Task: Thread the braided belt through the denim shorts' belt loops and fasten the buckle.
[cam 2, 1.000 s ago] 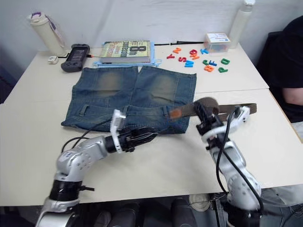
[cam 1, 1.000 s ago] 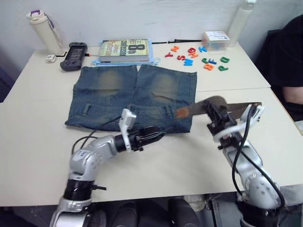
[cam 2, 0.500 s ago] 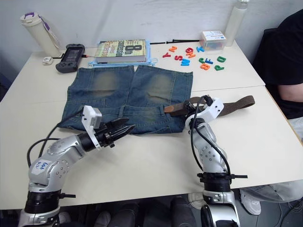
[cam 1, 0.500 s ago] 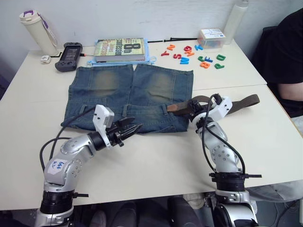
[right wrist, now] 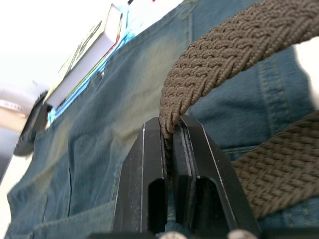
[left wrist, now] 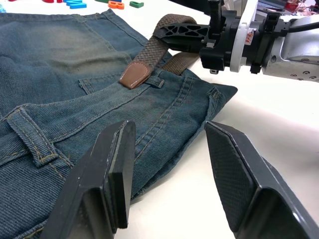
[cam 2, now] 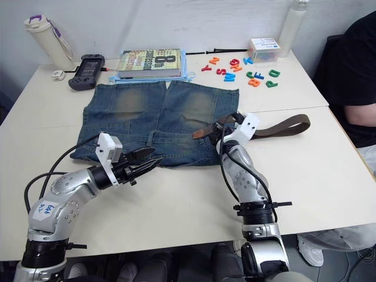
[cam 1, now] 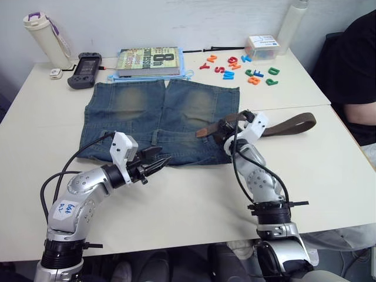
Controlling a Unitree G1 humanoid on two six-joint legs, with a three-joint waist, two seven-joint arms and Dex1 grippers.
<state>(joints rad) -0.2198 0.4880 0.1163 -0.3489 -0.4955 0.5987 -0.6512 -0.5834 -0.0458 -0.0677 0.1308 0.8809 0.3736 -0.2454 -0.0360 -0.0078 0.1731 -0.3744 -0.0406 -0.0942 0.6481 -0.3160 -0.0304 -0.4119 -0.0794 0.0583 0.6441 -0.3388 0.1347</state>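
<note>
Cream tabletop [cam 1: 194,205] carries one pair of denim shorts [cam 1: 164,120] spread flat, waistband on the near side. At near left, the left gripper [cam 1: 155,165] hovers at the waistband edge, fingers spread. To the right, the right gripper [cam 1: 225,126] pinches one braided belt [cam 1: 288,123], its tan tip [cam 1: 204,131] lying on the denim and its strap trailing right across the table.
</note>
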